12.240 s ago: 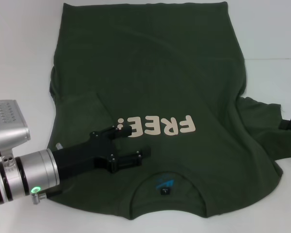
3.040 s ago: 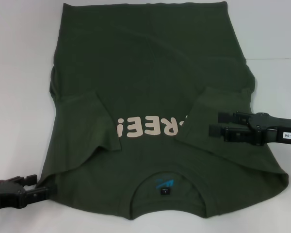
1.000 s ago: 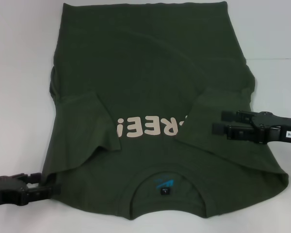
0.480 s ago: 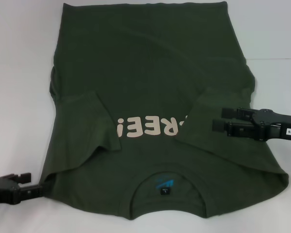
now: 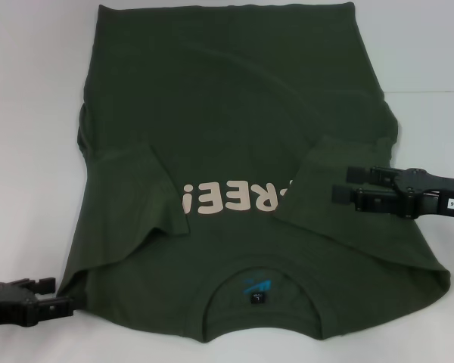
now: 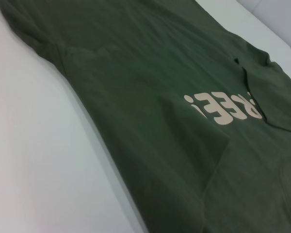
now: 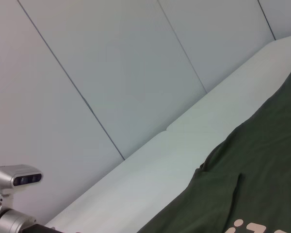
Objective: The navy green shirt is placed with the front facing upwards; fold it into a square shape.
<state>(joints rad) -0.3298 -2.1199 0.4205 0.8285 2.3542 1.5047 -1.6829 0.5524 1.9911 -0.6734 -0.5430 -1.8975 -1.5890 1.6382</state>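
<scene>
Navy green shirt flat on table, both sleeves folded in. Right gripper spread over right sleeve, raised and moved inward. Left gripper spread beside shoulder corner, moved outward and down to the table.

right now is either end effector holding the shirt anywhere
Nothing is held. The left end effector sits open beside the navy green shirt; the right end effector hovers open over its folded sleeve.

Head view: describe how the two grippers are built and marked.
Both are matte black, with two long, blocky parallel fingers of bolted segments. The right gripper carries a small white label with dark digits on its body. The left gripper shows no marking; only its black fingers and knuckle block are in view.
</scene>
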